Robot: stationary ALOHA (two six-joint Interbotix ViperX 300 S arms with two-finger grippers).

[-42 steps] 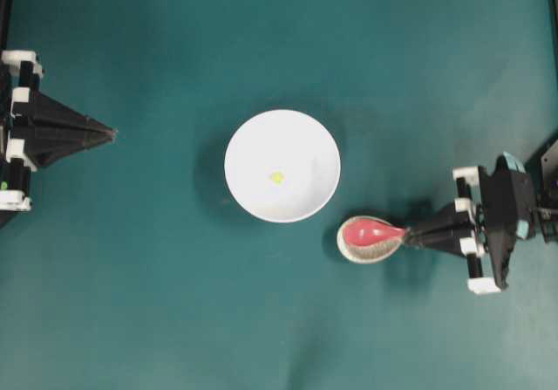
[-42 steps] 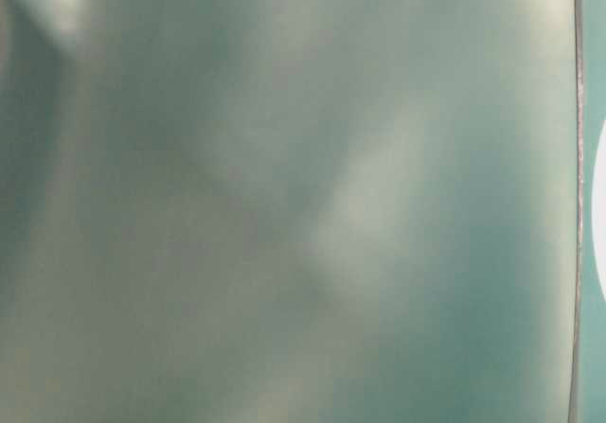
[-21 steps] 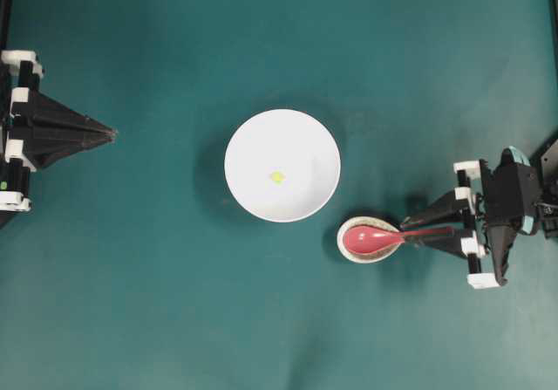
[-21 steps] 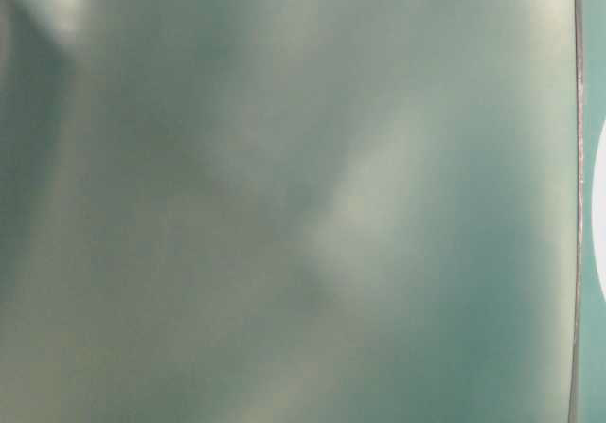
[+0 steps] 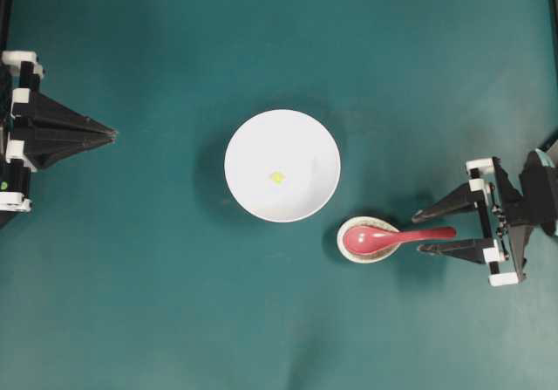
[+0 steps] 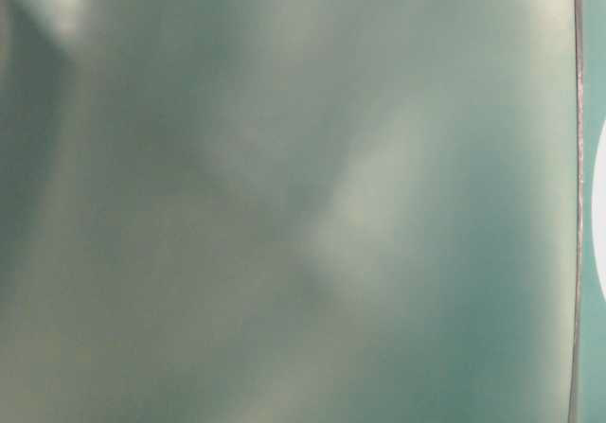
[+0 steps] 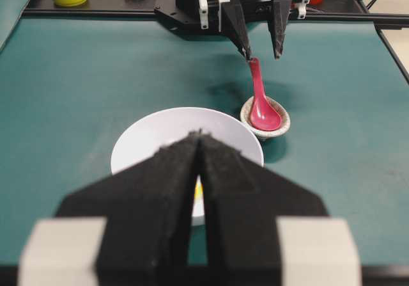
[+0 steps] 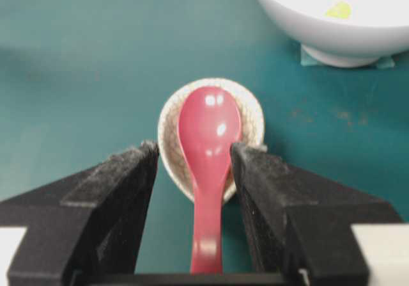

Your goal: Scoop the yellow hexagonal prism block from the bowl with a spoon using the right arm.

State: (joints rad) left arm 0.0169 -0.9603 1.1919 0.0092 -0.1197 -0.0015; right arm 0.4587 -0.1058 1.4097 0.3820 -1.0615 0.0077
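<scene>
Matte teal table (image 5: 157,303); glossy spoon (image 5: 384,236) between wide right hand (image 5: 420,231); left hand (image 5: 112,132) seemingly pinched.

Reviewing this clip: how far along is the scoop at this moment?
Done: nothing of the scoop itself; the yellow block lies in the white bowl. In hand: the right gripper stands open around the handle of the spoon, which rests in the small speckled dish, not gripped. Left: close on the handle, lift, scoop.

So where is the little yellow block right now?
In the overhead view the yellow block sits inside the white bowl mid-table, up-left of the red spoon in its speckled dish.
</scene>
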